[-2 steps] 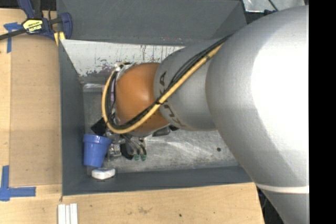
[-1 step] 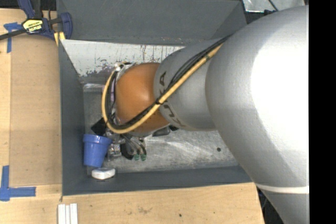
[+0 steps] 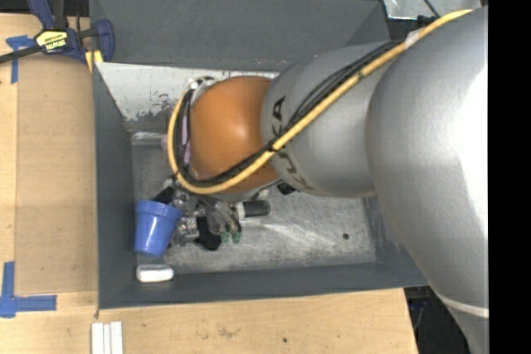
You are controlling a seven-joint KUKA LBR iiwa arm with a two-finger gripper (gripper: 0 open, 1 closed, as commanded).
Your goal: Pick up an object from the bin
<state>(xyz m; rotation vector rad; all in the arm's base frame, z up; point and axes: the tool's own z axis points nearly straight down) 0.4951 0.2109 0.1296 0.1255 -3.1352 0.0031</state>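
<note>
Camera view looked down into the grey bin (image 3: 249, 21), and the big silver arm (image 3: 398, 120) came in from the right. Its round orange cover (image 3: 228, 133) hid most of what was under it. The gripper (image 3: 207, 221) sat low in the bin, near the front left part of the floor. I could not tell if it was spread apart or pressed together, because the cover and the dark bits around it were in the way.

Just beside the gripper, on its left, was a blue cup (image 3: 154, 228). It looked tipped over a little. Under and around the gripper lay a small pile of dark things (image 3: 209, 242) (too tangled to name one by one). A little white block (image 3: 154, 273) lay near the front wall, just below the cup.

I think this was the grabbing step, and nothing looked picked up yet. To do it well, the gripper should choose one thing, maybe the cup since it was big and easy to see. It should line up right over that thing, go down gently, and squeeze on one side wall of the cup. It should not shove the cup into the bin's corner. Then it should lift straight up, so the pile does not snag.
</note>
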